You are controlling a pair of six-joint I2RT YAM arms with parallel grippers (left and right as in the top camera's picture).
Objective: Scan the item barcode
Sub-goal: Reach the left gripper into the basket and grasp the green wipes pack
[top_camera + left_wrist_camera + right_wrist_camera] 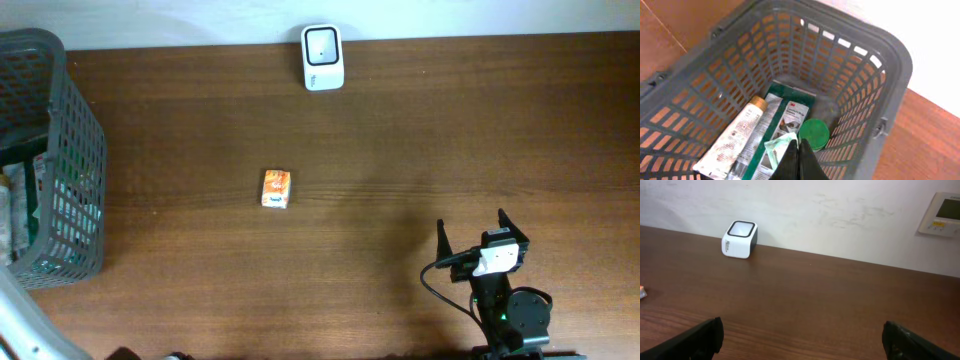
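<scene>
The orange item box (276, 188) lies flat on the surface (450, 140), in front of the scanner (322, 57) and slightly to its left, with its long axis running toward it. The surface is dark brown wood against a white wall (840, 210). Far left of the scanner, the left tool (800, 152) has its fingers together above the grey basket (865, 65). The right tool (801, 330) is spread wide and holds nothing.
</scene>
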